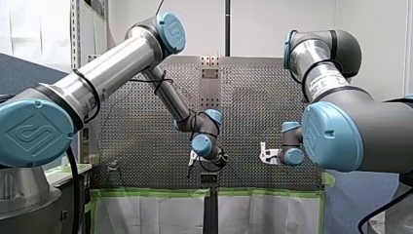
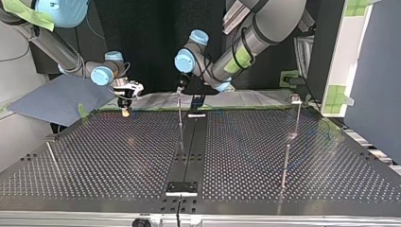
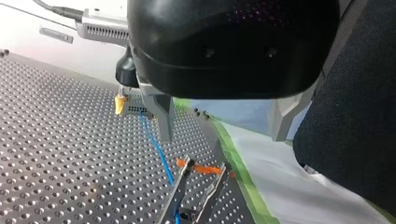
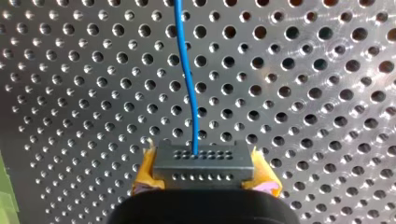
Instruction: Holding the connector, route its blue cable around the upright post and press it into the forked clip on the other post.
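Note:
In the right wrist view my right gripper [image 4: 203, 173] is shut on the dark grey connector [image 4: 203, 161], with yellow pads [image 4: 147, 176] at both its sides. The blue cable [image 4: 187, 70] leaves the connector and runs ahead over the perforated plate. The left wrist view shows that connector [image 3: 134, 109] further off. Its cable [image 3: 158, 148] runs down to the forked clip [image 3: 198, 189], two metal prongs with orange tips, and passes by one prong. My left gripper [image 3: 223, 137] hangs open above the clip, holding nothing. In the top view my right gripper [image 2: 125, 105] is at the left, my left gripper [image 2: 195, 100] beside a thin post [image 2: 179, 113].
The perforated table [image 2: 118, 156] spreads wide in the top view. Two thin upright posts [image 2: 298, 116] [image 2: 285, 165] stand at its right and a slanted rod [image 2: 53, 158] at its left. Green tape [image 3: 243, 172] lines the plate's edge near the clip.

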`<control>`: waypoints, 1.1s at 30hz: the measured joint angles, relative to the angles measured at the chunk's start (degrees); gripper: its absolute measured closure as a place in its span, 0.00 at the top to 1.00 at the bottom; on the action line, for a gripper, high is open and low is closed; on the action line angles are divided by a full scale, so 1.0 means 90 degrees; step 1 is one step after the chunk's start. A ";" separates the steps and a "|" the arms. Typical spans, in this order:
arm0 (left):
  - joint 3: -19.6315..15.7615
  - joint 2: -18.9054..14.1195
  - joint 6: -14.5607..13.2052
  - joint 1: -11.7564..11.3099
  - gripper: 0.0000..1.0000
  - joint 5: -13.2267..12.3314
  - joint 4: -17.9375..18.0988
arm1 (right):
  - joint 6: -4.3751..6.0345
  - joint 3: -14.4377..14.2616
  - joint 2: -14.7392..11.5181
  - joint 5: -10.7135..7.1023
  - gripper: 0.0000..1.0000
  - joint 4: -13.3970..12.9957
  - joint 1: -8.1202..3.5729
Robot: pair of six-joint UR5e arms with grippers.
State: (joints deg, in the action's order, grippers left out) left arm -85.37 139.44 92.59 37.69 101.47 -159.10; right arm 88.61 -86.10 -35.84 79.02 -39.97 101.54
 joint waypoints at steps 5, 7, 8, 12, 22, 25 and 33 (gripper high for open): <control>-0.0176 -0.0165 0.0123 0.0127 1.00 0.0055 0.0157 | 0.0008 -0.0001 0.0000 0.0000 0.00 0.0006 -0.0004; -0.0296 -0.0286 0.0238 0.0220 1.00 0.0083 0.0275 | 0.0014 -0.0001 0.0000 0.0000 0.00 0.0006 -0.0010; -0.0356 -0.0344 0.0296 0.0268 1.00 0.0108 0.0336 | 0.0019 -0.0002 0.0001 0.0000 0.00 0.0006 -0.0015; -0.0641 -0.0630 0.0579 0.0531 1.00 0.0321 0.0618 | 0.0034 -0.0001 0.0001 0.0000 0.00 0.0007 -0.0026; -0.1246 -0.1234 0.1183 0.1131 1.00 0.0910 0.0959 | 0.0066 -0.0002 0.0003 -0.0009 0.00 0.0007 -0.0036; -0.1448 -0.1437 0.1386 0.1334 1.00 0.1113 0.0976 | 0.0073 -0.0004 0.0006 -0.0013 0.00 0.0007 -0.0036; -0.1922 -0.1911 0.1845 0.1523 1.00 0.1579 0.1316 | 0.0098 -0.0004 0.0009 -0.0053 0.00 -0.0021 -0.0037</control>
State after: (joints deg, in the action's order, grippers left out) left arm -102.67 122.24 109.19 51.40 115.68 -147.25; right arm 89.49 -86.13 -35.75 78.54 -40.16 101.21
